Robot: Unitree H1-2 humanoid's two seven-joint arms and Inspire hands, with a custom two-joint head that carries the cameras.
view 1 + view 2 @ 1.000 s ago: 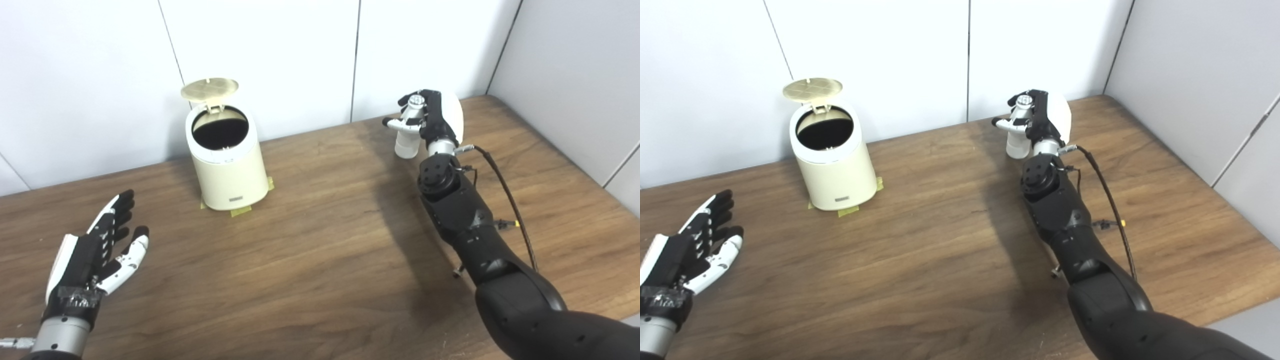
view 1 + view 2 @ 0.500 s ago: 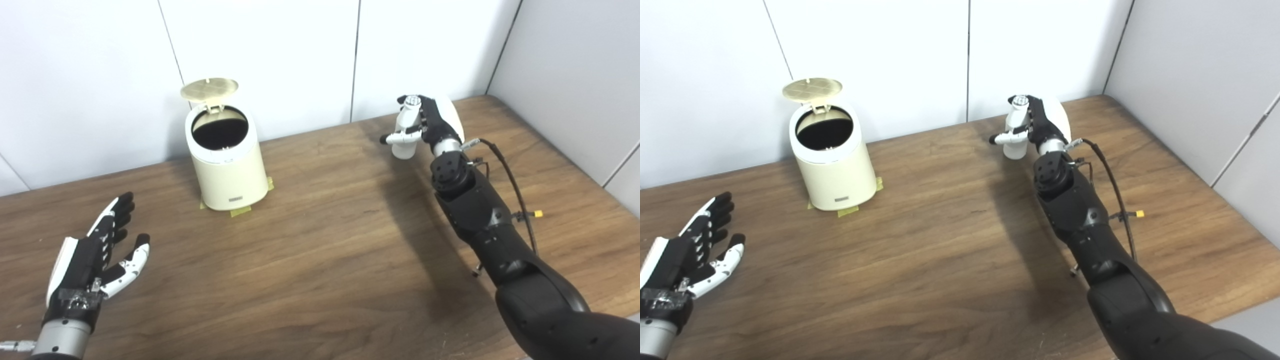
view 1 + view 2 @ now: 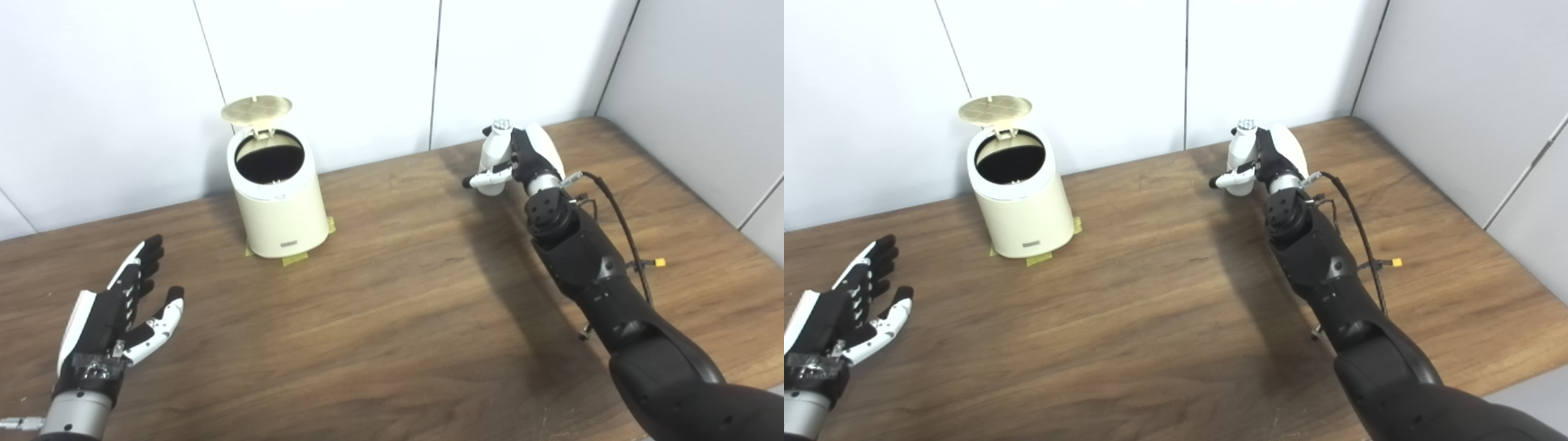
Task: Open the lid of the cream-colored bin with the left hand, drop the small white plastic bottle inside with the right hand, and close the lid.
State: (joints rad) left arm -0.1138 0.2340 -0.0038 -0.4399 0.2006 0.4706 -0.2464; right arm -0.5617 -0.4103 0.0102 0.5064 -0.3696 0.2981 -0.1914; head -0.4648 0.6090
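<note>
The cream-colored bin stands upright on the wooden counter near the back wall, toward the left side, with strips of yellowish tape showing under its base. Its round lid is swung up on the rear hinge and stands open above the back rim, its ribbed underside facing forward. The mouth of the bin is a dark opening; nothing can be made out inside it from either eye view. A small label sits low on the front wall of the bin. The small white plastic bottle is well apart from the bin, over the right rear part of the counter, upright between the fingers and thumb of the right hand with its cap at the top; whether its base touches the counter cannot be told. The right hand is part open around the bottle, the thumb reaching across its front toward the bin, and the black forearm rises to it from the lower right corner with a cable looping beside the wrist. The left hand is low at the near left, palm turned inward, fingers spread and extended, holding nothing.
</note>
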